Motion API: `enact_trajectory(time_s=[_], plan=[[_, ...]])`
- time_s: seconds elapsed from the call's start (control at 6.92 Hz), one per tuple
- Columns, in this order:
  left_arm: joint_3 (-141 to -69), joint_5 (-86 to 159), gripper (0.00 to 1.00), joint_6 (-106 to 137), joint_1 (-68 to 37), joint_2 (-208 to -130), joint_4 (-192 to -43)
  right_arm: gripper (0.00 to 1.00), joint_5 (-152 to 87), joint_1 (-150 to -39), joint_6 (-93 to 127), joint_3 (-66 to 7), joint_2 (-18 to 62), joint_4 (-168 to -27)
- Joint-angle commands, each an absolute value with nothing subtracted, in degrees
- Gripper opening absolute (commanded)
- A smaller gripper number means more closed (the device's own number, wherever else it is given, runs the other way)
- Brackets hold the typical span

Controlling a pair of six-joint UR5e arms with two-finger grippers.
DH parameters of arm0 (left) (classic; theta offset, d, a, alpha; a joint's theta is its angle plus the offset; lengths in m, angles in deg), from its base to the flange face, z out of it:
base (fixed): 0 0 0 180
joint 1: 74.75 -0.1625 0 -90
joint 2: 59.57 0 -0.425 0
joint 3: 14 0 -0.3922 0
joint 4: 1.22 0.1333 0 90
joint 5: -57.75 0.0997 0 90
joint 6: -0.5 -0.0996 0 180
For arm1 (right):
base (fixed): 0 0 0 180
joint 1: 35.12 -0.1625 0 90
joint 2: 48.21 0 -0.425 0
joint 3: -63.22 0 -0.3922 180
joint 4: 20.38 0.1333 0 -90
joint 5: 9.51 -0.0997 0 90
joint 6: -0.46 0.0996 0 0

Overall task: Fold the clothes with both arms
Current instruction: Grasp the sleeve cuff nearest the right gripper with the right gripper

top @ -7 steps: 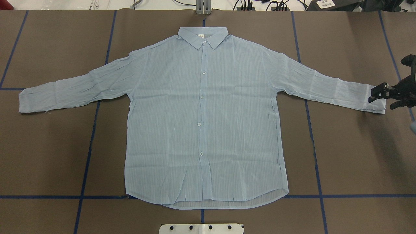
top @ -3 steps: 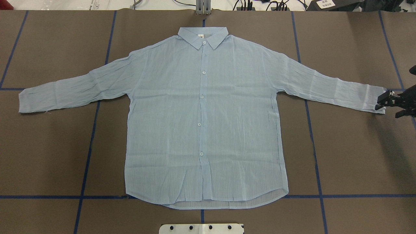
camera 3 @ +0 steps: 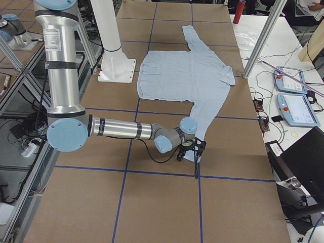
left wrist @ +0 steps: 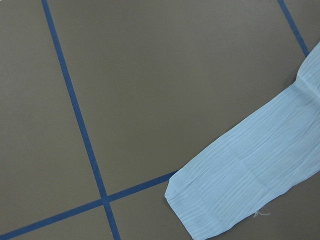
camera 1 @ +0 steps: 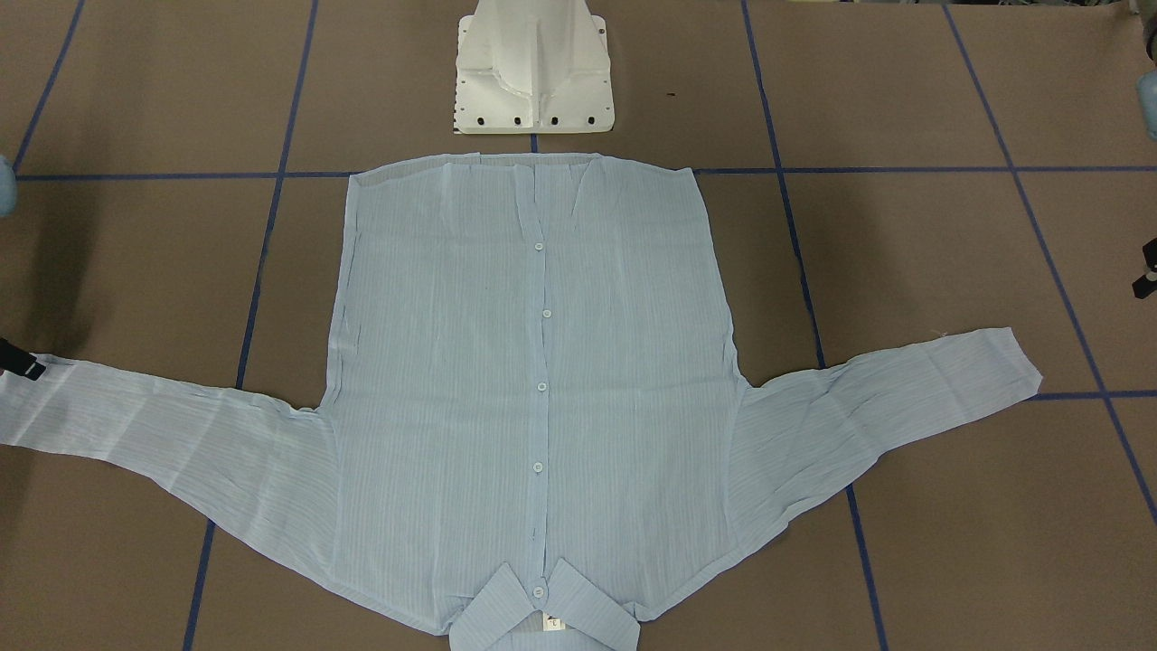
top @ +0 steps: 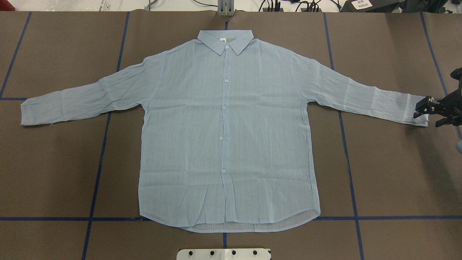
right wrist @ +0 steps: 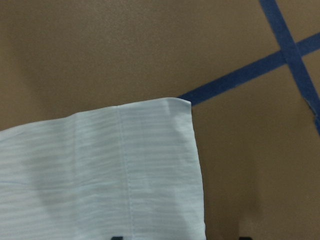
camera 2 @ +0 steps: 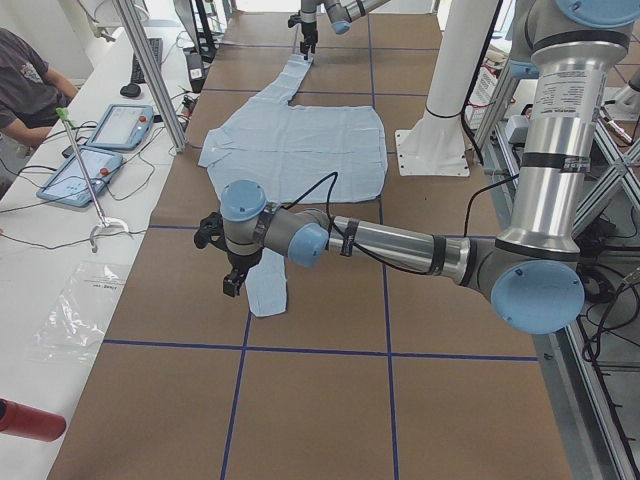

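The right gripper sits low at the shirt's cuff, fingers apart; the left arm stretches high beside the other cuff.

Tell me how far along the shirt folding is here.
Done: the shirt lies flat, buttoned and fully spread, with no fold made. In hand: the right gripper is open at one cuff; the left gripper hangs near the other cuff, state unclear. Left: every fold.

A: The fixed views?
B: Overhead from behind, steeply down from across, one along each end of the brown blue-taped table; all share the thin light-blue striped shirt.
A: Wrist cameras?
B: Right close over one cuff, left higher.
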State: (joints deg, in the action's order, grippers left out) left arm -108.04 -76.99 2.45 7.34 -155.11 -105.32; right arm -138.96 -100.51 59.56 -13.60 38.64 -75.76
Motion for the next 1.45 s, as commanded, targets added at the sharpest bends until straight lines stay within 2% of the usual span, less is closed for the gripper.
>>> enact_trajectory(time_s=[0.0,0.29,0.43,0.87,1.16,1.3], plan=[[-108.8,-77.0,1.0,2.4,7.3,-155.1,-105.2,0.78,-139.1,-100.5,59.8,-12.8,37.9,-75.7],[-109.5,-77.0,1.0,2.4,7.3,-154.3,-105.6,0.3,-139.1,-100.5,59.4,-12.4,37.9,-75.7],[-110.0,-77.0,1.0,2.4,7.3,-153.5,-105.9,0.0,-139.2,-100.5,59.6,-12.7,37.8,-75.7],[-110.0,-77.0,1.0,2.4,7.3,-153.0,-107.3,0.0,-139.8,-100.8,59.6,-14.8,37.7,-75.7],[-111.5,-77.0,1.0,2.5,7.3,-151.8,-107.4,0.0,-139.8,-101.1,59.7,-20.8,37.6,-76.4],[-111.9,-77.0,1.0,2.4,7.3,-151.7,-107.4,0.0,-139.8,-101.1,61.4,-23.8,34.6,-79.0]])
